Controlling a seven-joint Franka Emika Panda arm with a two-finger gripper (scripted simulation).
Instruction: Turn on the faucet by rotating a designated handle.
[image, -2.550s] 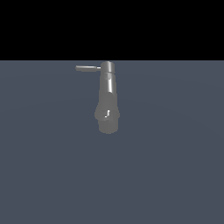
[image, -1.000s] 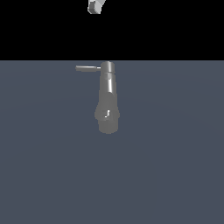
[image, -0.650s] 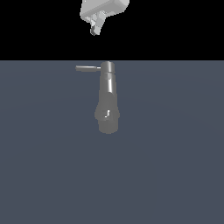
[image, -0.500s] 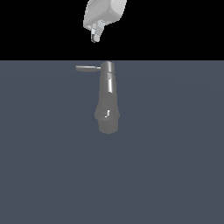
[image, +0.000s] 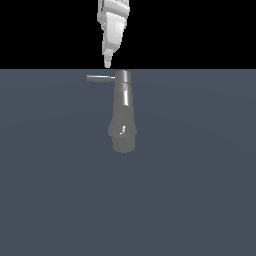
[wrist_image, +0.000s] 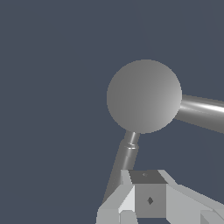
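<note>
While the gripper (image: 107, 64) is being held just above the handle (image: 100, 78), no contact is being made yet in the exterior view, where a thin gap is being shown between the white fingertip and the rod. The faucet (image: 122, 112) is being seen standing on the grey table (image: 200, 175), its wider base lying lower in the exterior view and its cap at the far end, with the handle sticking out from the cap toward the exterior view's left. In the wrist view the faucet (wrist_image: 144, 96) is being looked down on as a round cap, with the handle (wrist_image: 124, 159) running from it toward the gripper (wrist_image: 148, 199). Whether the jaws are spread or pressed together cannot be told from either view. For this step to be done well, the fingertip is probably best lowered beside the rod, near its free end rather than the cap, so that more leverage is gained. A steady sideways push along an arc around the column is being called for; slipping off the thin, shiny rod is the likely risk.
</note>
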